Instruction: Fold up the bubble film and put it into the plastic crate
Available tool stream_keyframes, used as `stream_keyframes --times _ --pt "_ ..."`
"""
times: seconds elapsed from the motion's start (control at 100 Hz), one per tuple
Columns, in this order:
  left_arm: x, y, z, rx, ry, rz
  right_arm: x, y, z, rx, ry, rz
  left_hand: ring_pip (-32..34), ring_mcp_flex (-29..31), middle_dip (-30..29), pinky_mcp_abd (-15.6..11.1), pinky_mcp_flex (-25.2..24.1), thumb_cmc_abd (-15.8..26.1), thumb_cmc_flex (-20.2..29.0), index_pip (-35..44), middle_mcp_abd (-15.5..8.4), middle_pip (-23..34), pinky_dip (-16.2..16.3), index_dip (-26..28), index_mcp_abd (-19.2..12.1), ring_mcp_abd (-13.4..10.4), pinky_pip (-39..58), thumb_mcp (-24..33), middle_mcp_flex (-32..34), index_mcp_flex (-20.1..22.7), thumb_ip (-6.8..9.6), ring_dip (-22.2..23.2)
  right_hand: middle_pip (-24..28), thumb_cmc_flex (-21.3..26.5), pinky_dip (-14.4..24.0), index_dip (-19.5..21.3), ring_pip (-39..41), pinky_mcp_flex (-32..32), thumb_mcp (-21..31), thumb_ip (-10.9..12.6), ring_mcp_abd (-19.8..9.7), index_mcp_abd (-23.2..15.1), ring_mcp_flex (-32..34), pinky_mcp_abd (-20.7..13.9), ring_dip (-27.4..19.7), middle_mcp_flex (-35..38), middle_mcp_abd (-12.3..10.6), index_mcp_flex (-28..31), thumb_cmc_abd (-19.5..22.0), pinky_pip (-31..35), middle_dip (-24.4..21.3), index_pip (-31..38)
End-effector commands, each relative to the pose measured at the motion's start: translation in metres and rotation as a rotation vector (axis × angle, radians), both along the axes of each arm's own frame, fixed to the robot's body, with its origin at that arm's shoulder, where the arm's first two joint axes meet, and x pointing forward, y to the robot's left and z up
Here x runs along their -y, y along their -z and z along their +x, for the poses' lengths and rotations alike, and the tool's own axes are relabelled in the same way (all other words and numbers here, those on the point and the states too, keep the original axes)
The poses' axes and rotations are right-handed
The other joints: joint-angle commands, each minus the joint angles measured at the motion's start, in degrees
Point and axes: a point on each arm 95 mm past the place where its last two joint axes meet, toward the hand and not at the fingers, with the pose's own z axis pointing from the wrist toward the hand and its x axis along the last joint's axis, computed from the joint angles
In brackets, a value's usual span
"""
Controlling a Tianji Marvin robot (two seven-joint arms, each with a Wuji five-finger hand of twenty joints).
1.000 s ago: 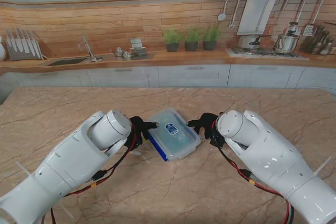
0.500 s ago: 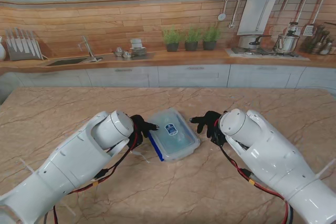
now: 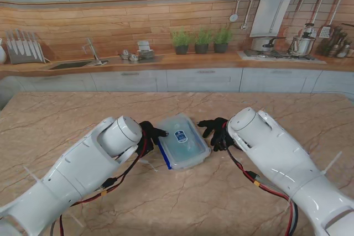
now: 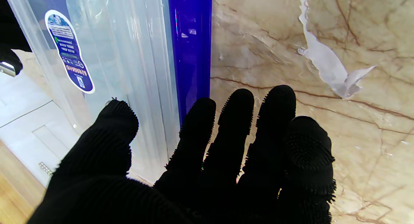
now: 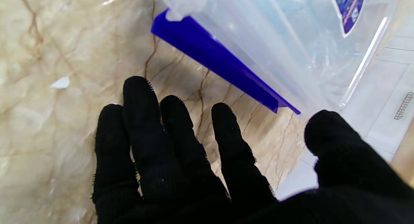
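Plastic crate (image 3: 181, 141) sat mid-table (image 3: 221, 203), lid on, long axis running from far-left to near-right of me, blue clip (image 3: 165, 156) along its left edge. My left hand (image 3: 148, 134) and right hand (image 3: 217, 133) flanked it, fingers spread, holding nothing. I couldn't make out the bubble film.

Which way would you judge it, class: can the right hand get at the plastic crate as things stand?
Probably yes. The right hand is open beside the plastic crate, with only bare table between them.
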Motion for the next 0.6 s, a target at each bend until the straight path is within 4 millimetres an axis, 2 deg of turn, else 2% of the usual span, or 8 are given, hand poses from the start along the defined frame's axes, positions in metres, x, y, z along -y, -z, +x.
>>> stream_keyframes --times 0.0,0.17,0.31,0.45,0.59 --pt "0.004 0.007 -0.006 -0.029 0.008 -0.018 -0.011 0.0 0.001 -0.014 -0.012 0.012 1.4 1.8 0.5 0.0 1.1 -1.7 2.2 2.7 0.2 2.4 -0.1 -0.4 -1.0 0.9 3.1 2.7 1.9 0.5 1.73 0.5 -1.0 0.4 -0.7 -0.5 -2.9 2.1 0.2 -0.3 1.8 0.6 -2.3 -0.1 -1.5 -1.8 1.2 -1.3 -1.7 2.8 -0.8 -1.0" --pt "0.005 0.006 -0.007 -0.058 0.021 -0.068 -0.021 0.008 0.004 -0.075 0.012 0.048 1.4 2.6 0.0 1.0 1.5 -1.8 2.0 2.8 0.4 2.2 0.0 -0.4 -0.3 1.1 3.2 2.7 3.2 1.7 1.85 0.4 -3.4 0.9 -1.3 -0.7 -4.5 3.5 -0.1 -0.4 1.4 -0.1 -2.4 0.3 -3.7 -5.4 1.6 -4.3 -1.9 2.5 -1.6 -3.8" --pt "0.007 0.007 -0.008 -0.064 0.023 -0.084 -0.032 0.012 0.006 -0.121 0.035 0.085 1.3 2.5 -0.2 1.0 1.5 -1.7 2.0 2.6 0.4 2.0 0.1 -0.5 -0.4 1.1 3.1 2.8 3.1 1.7 1.85 0.3 -6.0 1.3 -2.1 -0.2 -4.6 3.5 -0.2 -0.3 3.5 -2.8 -3.4 1.8 -4.8 -10.1 0.9 -10.2 -2.0 1.7 -2.6 -5.5" --pt "0.007 0.007 -0.008 -0.065 0.021 -0.09 -0.043 0.016 0.007 -0.169 0.051 0.135 1.3 2.5 -0.3 1.0 1.5 -1.6 2.0 2.5 0.4 2.0 0.1 -0.5 -0.4 1.1 3.1 2.8 3.0 1.5 1.86 0.3 -8.5 1.9 -3.2 1.2 -5.1 0.8 -0.4 -0.2 6.5 -5.1 -7.0 3.6 -5.5 -15.8 -0.7 -16.2 -1.7 0.0 -3.6 -3.9" --pt "0.007 0.007 -0.009 -0.07 0.016 -0.101 -0.05 0.019 0.006 -0.197 0.081 0.16 1.1 2.2 -0.5 0.9 1.4 -1.3 1.8 2.2 0.6 1.9 0.2 -0.4 -0.2 1.1 3.0 2.8 2.7 1.4 1.88 0.2 -8.9 2.7 -2.7 0.8 -4.4 0.4 -0.5 0.0 6.8 -6.1 -7.4 4.1 -4.5 -19.7 -1.5 -20.4 -1.9 0.0 -3.9 0.6"
